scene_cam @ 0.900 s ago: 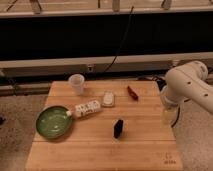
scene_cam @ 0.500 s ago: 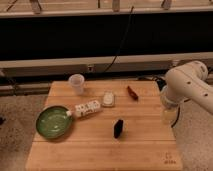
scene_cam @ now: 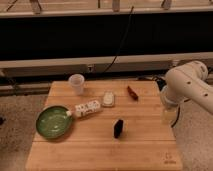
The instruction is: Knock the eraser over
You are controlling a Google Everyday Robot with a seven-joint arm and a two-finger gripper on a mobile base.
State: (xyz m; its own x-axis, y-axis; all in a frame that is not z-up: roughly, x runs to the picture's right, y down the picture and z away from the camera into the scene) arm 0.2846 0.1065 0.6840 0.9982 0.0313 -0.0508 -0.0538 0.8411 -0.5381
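Note:
The eraser [scene_cam: 118,128] is a small black block standing upright on the wooden table [scene_cam: 100,150], a little right of its middle and toward the front. My white arm [scene_cam: 187,87] reaches in from the right. The gripper [scene_cam: 168,115] hangs down at the table's right edge, well to the right of the eraser and apart from it.
A green plate [scene_cam: 52,121] lies at the left. A white bottle lying on its side and a small white pad [scene_cam: 108,99] sit behind the eraser. A clear cup [scene_cam: 76,83] stands at the back left, and a small red object [scene_cam: 132,93] lies at the back right.

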